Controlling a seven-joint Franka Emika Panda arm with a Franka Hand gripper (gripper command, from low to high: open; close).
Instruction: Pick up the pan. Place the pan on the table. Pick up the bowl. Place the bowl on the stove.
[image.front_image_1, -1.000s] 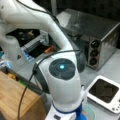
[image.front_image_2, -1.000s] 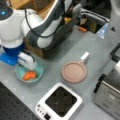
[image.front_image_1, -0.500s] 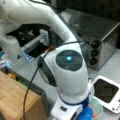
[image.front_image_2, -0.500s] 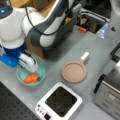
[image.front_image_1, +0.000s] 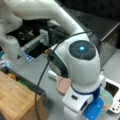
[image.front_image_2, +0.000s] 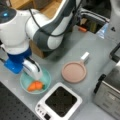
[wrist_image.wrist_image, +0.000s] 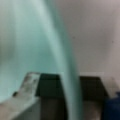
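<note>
Grey desk (image.front_image_2: 100, 55) carries the pink pan (image.front_image_2: 74, 72) beside the stove (image.front_image_2: 60, 103), a steel oven (image.front_image_2: 110, 97) nearby. At a front view's left, the hand (image.front_image_2: 33, 72) reaches into the teal bowl (image.front_image_2: 25, 83) holding orange food (image.front_image_2: 35, 85). Wrist view shows its fingers (wrist_image.wrist_image: 27, 82) astride the bowl's rim; whether they clamp it cannot be told.

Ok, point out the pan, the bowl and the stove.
pan (image.front_image_2: 74, 72), front view, middle of its flat pink bottom.
bowl (image.front_image_2: 25, 81), front view, teal inner wall on the view's left side.
stove (image.front_image_2: 60, 100), front view, middle of its black top.
</note>
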